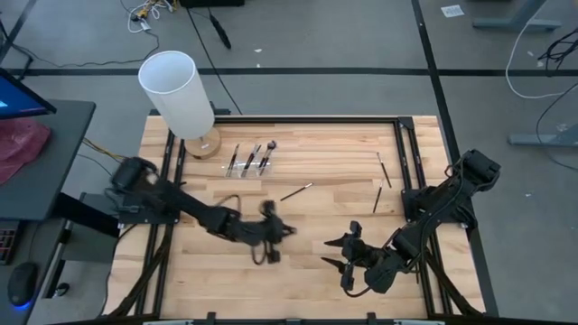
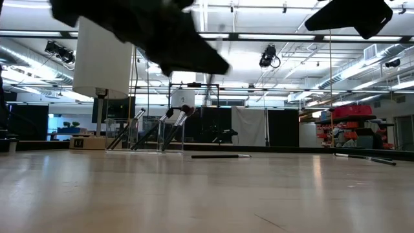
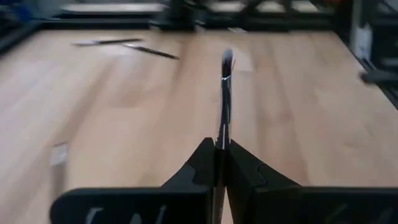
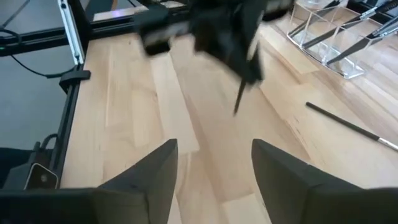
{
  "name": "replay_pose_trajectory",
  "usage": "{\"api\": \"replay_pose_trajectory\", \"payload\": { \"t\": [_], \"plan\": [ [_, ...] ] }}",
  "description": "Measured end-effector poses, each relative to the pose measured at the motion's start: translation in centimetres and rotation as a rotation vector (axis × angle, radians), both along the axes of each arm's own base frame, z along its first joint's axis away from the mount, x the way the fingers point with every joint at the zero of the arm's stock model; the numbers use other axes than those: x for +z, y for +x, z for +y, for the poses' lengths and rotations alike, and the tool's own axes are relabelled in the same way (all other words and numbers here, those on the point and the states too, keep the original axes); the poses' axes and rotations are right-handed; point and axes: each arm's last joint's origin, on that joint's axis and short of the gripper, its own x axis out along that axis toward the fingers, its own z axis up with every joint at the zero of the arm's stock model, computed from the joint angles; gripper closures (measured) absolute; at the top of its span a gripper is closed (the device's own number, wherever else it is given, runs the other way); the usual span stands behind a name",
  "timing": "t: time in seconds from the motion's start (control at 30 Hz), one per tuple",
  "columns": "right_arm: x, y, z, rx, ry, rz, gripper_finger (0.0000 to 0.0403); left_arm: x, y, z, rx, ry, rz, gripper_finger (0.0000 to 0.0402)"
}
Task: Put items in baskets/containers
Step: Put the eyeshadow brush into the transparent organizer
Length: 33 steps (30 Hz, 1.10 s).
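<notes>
- Nearest the front edge of the wooden table, the right gripper hangs with its two fingers spread wide and nothing between them.
- Just past it, towards the table's middle, the left gripper has its fingers pinched tight on a thin dark makeup brush; the brush sticks straight out ahead of the fingertips, clear of the wood.
- From the right wrist view that same held brush pokes down at a slant below the blurred left gripper.
- Farther on, a loose brush lies flat on the boards, near the middle.
- Over on the right side, two more brushes lie close to the black frame rail, one beyond the other.
- Farther back, the clear plastic holder sits on the table with three brushes in it; from the low view they lean at a tilt in the clear holder.
- Just beside it at the far left corner stands the tall white cylinder on its round wooden base.
- No brand, label or writing can be read on anything here.
</notes>
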Motion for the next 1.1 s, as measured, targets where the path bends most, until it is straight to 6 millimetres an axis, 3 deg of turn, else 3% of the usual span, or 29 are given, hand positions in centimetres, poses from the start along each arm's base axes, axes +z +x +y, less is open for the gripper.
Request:
{"api": "replay_pose_trajectory", "payload": {
  "t": [0.37, 0.67, 0.9, 1.1],
  "plan": [
    [0.2, 0.8, -0.8, -0.042, -0.018, -0.024, 0.0217, 3.2, -9.8, 6.0, 0.387, 0.011, -0.119, 0.0384],
    [0.3, 2.1, -2.0, -0.100, -0.003, -0.053, 0.0230, 7.2, -14.3, 11.4, 0.645, 0.103, -0.068, 0.0384],
    [0.3, 2.5, -2.0, -0.097, -0.008, -0.071, 0.0232, 6.4, -16.0, 15.1, 0.826, 0.128, 0.048, 0.0384],
    [0.3, 2.5, -1.9, -0.089, -0.015, -0.076, 0.0232, 4.1, -16.3, 16.8, 0.864, 0.109, 0.070, 0.0383]
  ]
}}
